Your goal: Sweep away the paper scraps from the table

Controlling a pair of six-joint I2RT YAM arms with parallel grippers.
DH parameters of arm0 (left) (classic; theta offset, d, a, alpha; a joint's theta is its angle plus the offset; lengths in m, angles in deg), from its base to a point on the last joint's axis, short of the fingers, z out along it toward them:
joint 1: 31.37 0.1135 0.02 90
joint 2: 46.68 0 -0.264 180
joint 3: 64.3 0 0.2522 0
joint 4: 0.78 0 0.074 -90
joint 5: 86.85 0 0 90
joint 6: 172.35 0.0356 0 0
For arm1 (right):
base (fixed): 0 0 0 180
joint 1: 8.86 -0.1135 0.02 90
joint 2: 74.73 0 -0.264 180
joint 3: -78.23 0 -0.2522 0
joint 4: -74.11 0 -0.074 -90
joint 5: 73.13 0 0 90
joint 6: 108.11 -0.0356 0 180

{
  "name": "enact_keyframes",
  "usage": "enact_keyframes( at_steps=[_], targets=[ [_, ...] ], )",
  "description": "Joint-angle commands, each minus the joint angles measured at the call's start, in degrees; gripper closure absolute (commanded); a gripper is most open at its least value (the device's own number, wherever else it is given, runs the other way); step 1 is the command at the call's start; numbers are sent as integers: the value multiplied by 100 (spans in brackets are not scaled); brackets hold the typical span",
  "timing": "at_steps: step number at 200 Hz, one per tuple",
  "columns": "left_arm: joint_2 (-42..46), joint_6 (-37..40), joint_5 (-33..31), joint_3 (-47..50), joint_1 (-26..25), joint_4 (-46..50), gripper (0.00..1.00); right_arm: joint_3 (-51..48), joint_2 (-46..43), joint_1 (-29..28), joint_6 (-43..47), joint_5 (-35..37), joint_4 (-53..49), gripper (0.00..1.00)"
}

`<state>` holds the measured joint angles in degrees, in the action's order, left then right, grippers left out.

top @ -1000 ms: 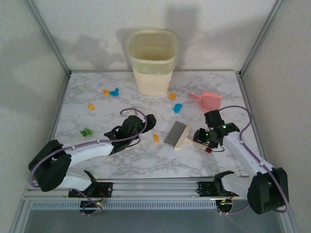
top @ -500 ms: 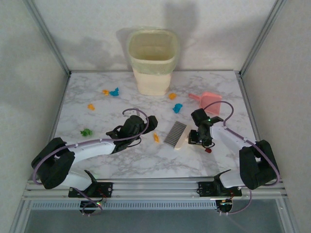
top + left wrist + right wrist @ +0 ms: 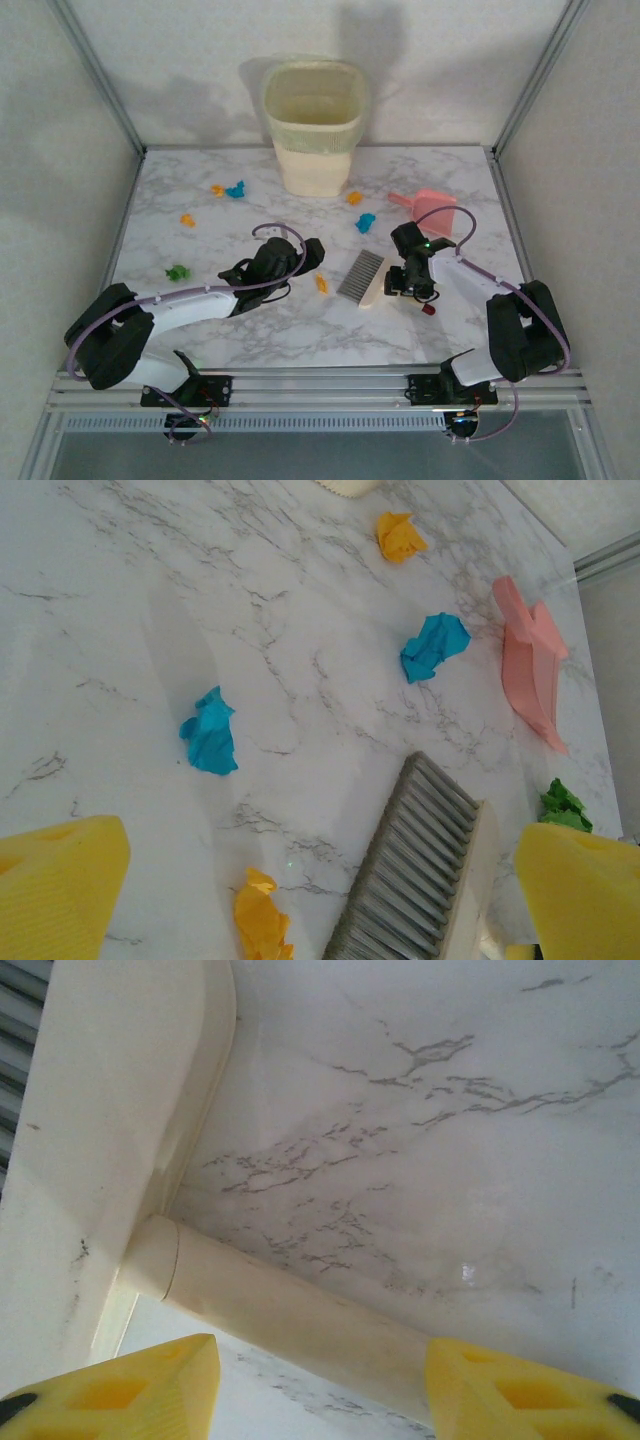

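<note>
Right claw (image 3: 318, 1378) shifted in, straddling brush handle (image 3: 290, 1310) — jaws apart.

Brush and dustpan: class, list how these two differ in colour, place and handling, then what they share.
The brush is cream with grey bristles; the dustpan is pink. The brush lies mid-table; the dustpan lies farther back, to the right. The right tool straddles the brush's handle; no tool is at the dustpan. Both lie on the table.

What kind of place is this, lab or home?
Probably a robot lab cell: framed table walled by blank panels, arms bolted to its edge, staged scraps, brush, dustpan, bin.
</note>
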<state>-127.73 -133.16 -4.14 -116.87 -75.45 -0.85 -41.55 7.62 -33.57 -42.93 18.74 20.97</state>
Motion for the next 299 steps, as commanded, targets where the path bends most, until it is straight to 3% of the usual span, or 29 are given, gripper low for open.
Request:
enact_keyframes(
  at_steps=[1, 117, 217, 277, 299],
  targets=[
    [77, 93, 16, -101, -23, 38, 1, -46, 82, -39, 9, -62, 83, 44],
    [26, 115, 188, -153, -92, -14, 1, -260, -274, -462, -369, -327, 131, 49],
    [-50, 137, 249, -188, -141, -41, 1, -616, -177, -909, -586, -126, 456, 51],
    [-95, 160, 254, -219, -154, -28, 1, -436, 214, -1231, -625, 464, 430, 55],
    [-95, 165, 260, -224, -160, -33, 1, -453, 179, -1302, -658, 607, 444, 62]
  ],
)
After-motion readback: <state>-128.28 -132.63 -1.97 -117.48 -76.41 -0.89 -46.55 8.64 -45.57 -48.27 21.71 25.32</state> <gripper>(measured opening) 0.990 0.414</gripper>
